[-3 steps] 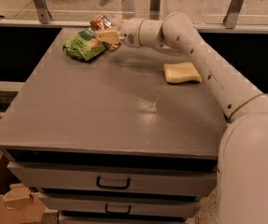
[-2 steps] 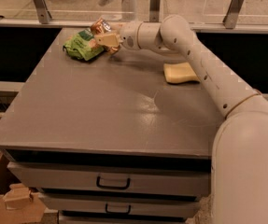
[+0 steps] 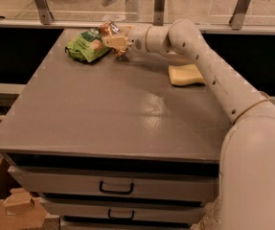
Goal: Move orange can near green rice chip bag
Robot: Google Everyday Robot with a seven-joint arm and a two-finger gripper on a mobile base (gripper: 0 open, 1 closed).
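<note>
Green rice chip bag (image 3: 85, 46) lying flat on the grey table (image 3: 103, 119), long side running roughly left to right. Orange can (image 3: 109, 28) right at the bag's far-right corner, touching it or very nearly. Not standing upright: long axis slanted, upper end leaning away toward the far side, exact heading hard to make out. Gripper (image 3: 115, 42) just right of the bag, tight against the can's near side, white arm (image 3: 194, 47) stretching in from the right. Clamped on the can or merely beside it? Cannot tell. Pale yellow sponge (image 3: 186, 74) flat, well right of the bag. 2 drawers (image 3: 55, 183) below, nearer than the bag.
</note>
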